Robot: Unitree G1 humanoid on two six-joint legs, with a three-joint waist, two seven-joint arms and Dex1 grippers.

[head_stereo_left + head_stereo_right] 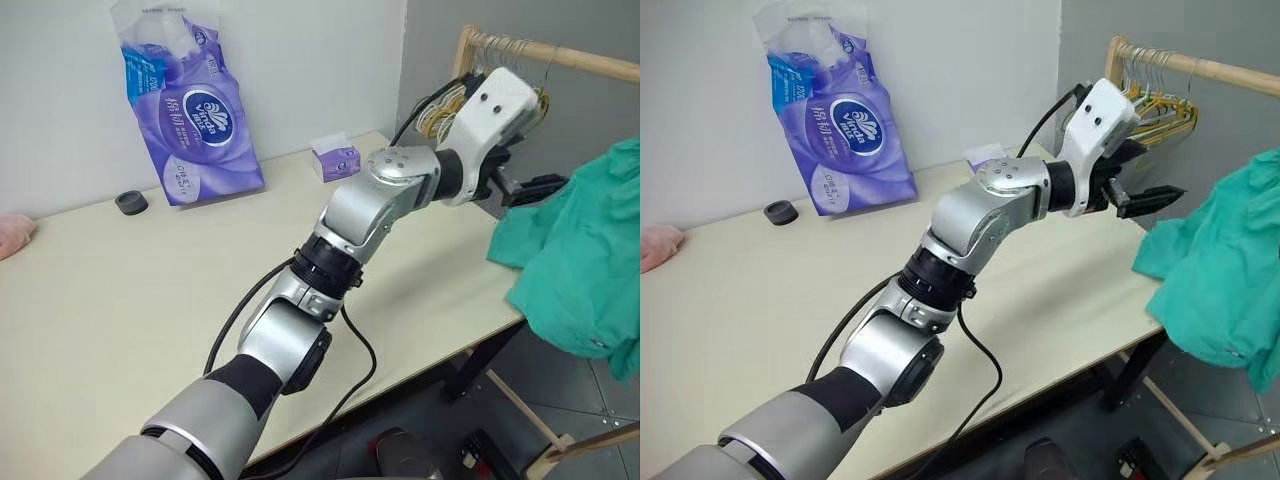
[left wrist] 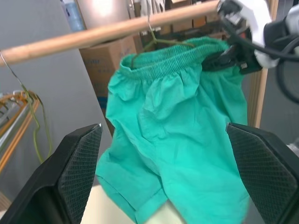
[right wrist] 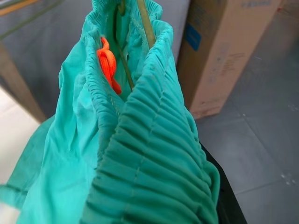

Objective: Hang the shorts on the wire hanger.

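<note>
A: Two grippers appear. Which item is largest?

B: Table, cream-topped, lies below and behind the left gripper. That gripper reaches level past the table's far edge with its fingers spread wide apart and nothing between them.

A: Next in size?

B: Shorts, teal-green, hang straight ahead of the left gripper, apart from its fingertips. One leg hem droops to the table's corner.

A: How are they supported?

B: Gathered waistband sits over the wire hanger. The hanger's hook rises to the wooden rail above the left gripper; whether the hook rests on the rail cannot be told. Inside the waistband, the right wrist view shows the hanger's wire beside an orange drawstring.

A: And the right gripper?

B: Right gripper is clenched on the waistband at one end, ahead of and above the left gripper.

A: Smaller items?

B: Purple tissue pack stands on the table well behind the left gripper. Bunched yellow hangers hang on the rail just beyond it. Small purple box and dark round cap rest near the wall.
</note>
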